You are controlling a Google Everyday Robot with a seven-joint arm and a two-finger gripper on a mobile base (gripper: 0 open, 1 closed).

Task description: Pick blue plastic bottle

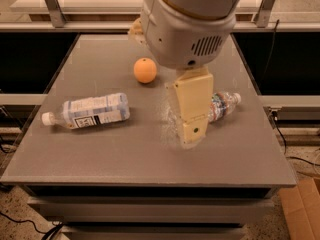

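The blue plastic bottle [93,111] lies on its side at the left of the grey table [125,159], white cap pointing left, pale blue-and-white label with a dark panel facing up. My gripper [193,132] hangs from the large white arm housing [187,24] over the table's middle right, well to the right of the blue bottle and apart from it. It holds nothing that I can see.
A clear ribbed bottle [223,104] with a red-blue band lies behind the gripper, mostly hidden by it. An orange [145,70] sits at the back centre. A cardboard box [300,209] stands on the floor at the lower right.
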